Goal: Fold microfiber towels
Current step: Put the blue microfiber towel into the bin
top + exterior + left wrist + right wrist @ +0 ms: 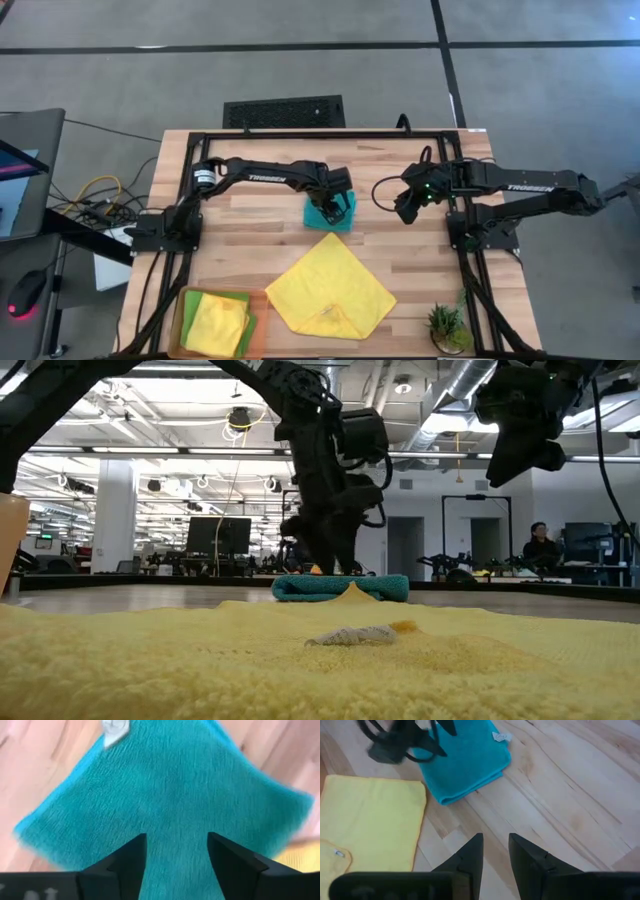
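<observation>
Wooden table (250, 225): I see my left gripper (176, 851) spread open, holding nothing, over the folded teal towel (326, 214) (mid-table); right gripper (495, 850) hangs part-open, empty, near the yellow towel (330, 288).

The folded towel (328, 214) lies mid-table, under the left gripper (338, 208). A spread towel (330, 287) lies nearer the front. A plant (447, 325) stands right of it.

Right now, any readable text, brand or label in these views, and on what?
"TROSSEN": white lettering on the left arm, high view.
"TROSSEN": on the right arm, small, barely legible.
Care tag on the teal towel: print too small to read.
Tag on the spread yellow towel: unreadable.
</observation>
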Action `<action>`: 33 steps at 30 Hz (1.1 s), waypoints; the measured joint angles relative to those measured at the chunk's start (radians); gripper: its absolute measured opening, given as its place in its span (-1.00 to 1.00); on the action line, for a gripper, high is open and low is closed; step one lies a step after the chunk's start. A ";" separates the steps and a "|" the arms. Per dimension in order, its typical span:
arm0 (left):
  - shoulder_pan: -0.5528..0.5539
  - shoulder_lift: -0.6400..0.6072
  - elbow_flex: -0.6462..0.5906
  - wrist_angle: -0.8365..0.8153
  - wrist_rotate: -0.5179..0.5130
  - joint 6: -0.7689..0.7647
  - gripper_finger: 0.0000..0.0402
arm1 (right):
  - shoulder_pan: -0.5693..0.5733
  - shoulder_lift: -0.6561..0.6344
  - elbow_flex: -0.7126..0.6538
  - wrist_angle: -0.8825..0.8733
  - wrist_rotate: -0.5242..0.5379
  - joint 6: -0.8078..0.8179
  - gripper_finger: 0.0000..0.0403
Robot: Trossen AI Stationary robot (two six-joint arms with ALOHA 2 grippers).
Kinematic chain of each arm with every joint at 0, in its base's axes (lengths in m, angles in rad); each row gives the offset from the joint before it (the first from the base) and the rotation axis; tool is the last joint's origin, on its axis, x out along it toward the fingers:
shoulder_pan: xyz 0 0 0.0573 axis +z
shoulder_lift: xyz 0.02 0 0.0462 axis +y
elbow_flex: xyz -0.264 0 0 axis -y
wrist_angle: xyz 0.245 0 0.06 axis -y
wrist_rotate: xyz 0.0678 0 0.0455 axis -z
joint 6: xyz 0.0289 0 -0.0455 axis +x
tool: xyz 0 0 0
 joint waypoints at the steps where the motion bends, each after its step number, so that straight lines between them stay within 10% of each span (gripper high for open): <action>1: 0.000 0.010 0.002 0.017 0.000 -0.013 0.03 | 0.000 0.000 0.000 0.000 0.000 0.000 -0.42; 20: -0.020 0.089 0.005 0.012 -0.091 0.081 0.08 | 0.001 0.000 0.000 -0.003 -0.001 0.000 -0.42; 33: -0.012 0.091 0.002 0.006 -0.104 0.035 -0.94 | 0.001 0.000 0.000 -0.003 -0.001 0.001 -0.42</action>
